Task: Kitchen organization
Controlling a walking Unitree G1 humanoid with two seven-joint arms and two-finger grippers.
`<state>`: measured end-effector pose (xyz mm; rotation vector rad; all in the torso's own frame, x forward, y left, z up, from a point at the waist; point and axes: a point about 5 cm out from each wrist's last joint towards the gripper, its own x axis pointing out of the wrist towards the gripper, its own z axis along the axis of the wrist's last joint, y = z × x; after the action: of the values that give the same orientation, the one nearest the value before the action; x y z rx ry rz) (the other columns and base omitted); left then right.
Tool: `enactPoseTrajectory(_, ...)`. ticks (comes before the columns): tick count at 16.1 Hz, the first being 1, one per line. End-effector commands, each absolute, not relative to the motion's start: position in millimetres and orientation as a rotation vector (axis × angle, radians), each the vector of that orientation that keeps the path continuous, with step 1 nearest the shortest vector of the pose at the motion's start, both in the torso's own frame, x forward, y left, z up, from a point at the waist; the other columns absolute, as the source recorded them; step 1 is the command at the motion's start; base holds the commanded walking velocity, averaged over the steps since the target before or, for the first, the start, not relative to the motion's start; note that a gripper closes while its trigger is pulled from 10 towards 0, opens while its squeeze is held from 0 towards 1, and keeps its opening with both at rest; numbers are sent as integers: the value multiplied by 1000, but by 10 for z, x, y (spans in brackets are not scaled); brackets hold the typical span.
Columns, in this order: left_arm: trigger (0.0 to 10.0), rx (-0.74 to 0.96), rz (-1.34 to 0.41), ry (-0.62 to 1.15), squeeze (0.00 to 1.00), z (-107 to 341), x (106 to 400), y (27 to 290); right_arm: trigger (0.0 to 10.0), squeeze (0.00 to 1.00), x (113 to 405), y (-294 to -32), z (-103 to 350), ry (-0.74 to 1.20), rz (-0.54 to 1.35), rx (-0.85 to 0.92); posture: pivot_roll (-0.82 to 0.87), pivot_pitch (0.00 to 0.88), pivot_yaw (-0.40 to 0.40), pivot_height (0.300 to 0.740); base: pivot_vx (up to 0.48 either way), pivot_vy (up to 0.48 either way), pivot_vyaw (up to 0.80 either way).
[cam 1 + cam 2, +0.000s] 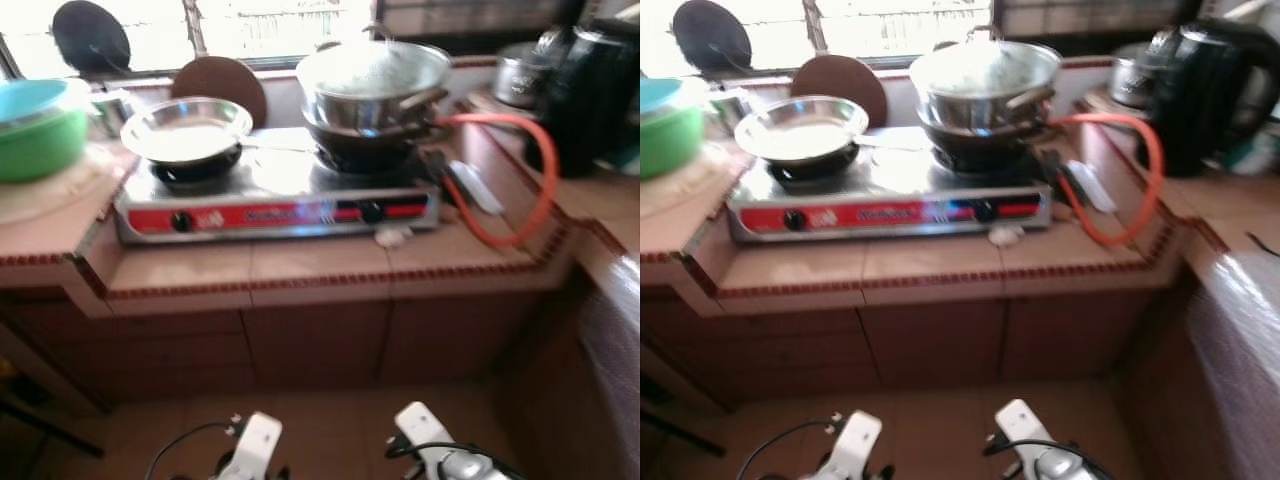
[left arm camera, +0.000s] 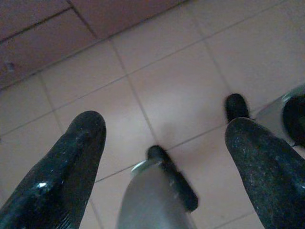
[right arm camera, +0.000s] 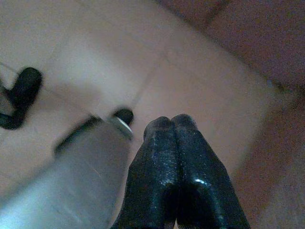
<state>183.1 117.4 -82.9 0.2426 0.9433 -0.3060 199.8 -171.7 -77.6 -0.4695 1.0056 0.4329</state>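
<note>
A two-burner gas stove (image 1: 275, 205) with a red front strip sits on the tiled counter (image 1: 300, 265). On its left burner rests a shallow steel pan (image 1: 185, 128); on the right burner stands a stack of steel pots (image 1: 372, 85). Both arms hang low before the counter, their white wrists (image 1: 255, 445) at the picture's bottom edge. In the left wrist view my left gripper (image 2: 164, 157) is open over the floor tiles, holding nothing. In the right wrist view my right gripper (image 3: 172, 129) is shut, its fingers pressed together and empty.
An orange gas hose (image 1: 530, 170) loops from the stove's right side. A black kettle (image 1: 595, 95) and a steel pot (image 1: 520, 70) stand at the right, a green bowl (image 1: 40, 135) at the left. A round brown board (image 1: 225, 80) leans behind the stove. Cabinet fronts (image 1: 300, 345) lie below.
</note>
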Motion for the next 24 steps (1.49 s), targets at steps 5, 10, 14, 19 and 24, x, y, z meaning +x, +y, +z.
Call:
enactPoseTrajectory(5,10000,255,-269,972,0,-860,1805,1413,10000,0,2047,-1643,-755,988,440,-456,-155,0,13,740,-99,0,0)
enactPoseTrajectory(10,10000,159,-163,998,0,-888,1772,1521,10000,0,2042,-1643,-758,992,431,-444,-156,0,13,740,0,0,0)
enactPoseTrajectory(14,10000,131,-161,1008,0,-899,1762,1502,10000,0,2038,-1642,-761,995,429,-441,-153,0,13,740,0,428,0)
enactPoseTrajectory(19,10000,157,-174,1061,0,-975,1593,1542,10000,0,2030,-1654,-764,1000,428,-443,-149,0,9,740,0,455,0)
enactPoseTrajectory(24,10000,180,-184,1085,0,-1006,1519,1545,10000,0,2042,-1684,-757,1004,411,-433,-146,0,8,740,0,441,0)
